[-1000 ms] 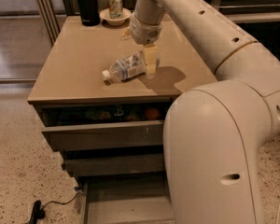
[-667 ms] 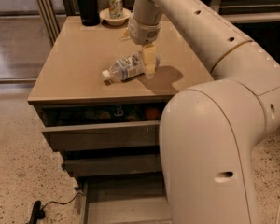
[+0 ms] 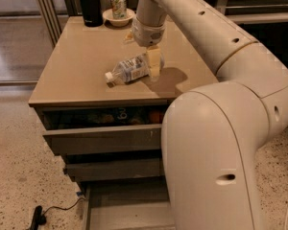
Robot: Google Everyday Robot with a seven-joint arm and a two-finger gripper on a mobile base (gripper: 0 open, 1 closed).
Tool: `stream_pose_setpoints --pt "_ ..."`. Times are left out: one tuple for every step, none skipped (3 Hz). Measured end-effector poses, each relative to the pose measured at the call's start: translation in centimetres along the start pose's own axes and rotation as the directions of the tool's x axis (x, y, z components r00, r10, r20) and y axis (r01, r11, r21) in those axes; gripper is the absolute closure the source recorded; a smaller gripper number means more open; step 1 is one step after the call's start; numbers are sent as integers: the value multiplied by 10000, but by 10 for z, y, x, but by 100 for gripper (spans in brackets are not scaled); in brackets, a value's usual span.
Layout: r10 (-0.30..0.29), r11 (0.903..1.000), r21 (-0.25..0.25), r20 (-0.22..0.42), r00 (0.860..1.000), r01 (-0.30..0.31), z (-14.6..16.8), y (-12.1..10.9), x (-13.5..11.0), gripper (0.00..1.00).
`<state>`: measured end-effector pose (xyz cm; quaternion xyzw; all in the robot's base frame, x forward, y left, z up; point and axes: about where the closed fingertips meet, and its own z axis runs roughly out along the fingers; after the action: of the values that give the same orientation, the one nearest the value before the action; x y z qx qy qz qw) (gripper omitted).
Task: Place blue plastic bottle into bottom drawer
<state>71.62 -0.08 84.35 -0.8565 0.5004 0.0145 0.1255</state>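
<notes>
Though set right against the base end of the blue plastic bottle [image 3: 129, 71], the gripper [image 3: 154, 65] is still wide open, not clamped on it. Hangs low over the cabinet top [image 3: 81, 66], wrist pointing straight down. Just to the picture's left of the gripper, lying on its side, with the white cap aimed further left. Well behind and to the left, a black flask [image 3: 90, 4]; nearer, behind the gripper, a can [image 3: 118, 5] standing in a small bowl [image 3: 110, 18]. Below and in front, well apart from the gripper: top drawer [image 3: 103, 139] open, dim orange fruit inside; middle drawer [image 3: 115, 169] under it; bottom drawer [image 3: 129, 210] lowest, pulled out, plain grey inside. Down on the speckled floor, further left, a black cable [image 3: 38, 217].
</notes>
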Motion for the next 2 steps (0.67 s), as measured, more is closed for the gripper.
stream_pose_setpoints --pt "-58 9999 -89 -13 10000 58 1 1 1 34" --pt "-58 9999 -89 -13 10000 58 1 1 1 58"
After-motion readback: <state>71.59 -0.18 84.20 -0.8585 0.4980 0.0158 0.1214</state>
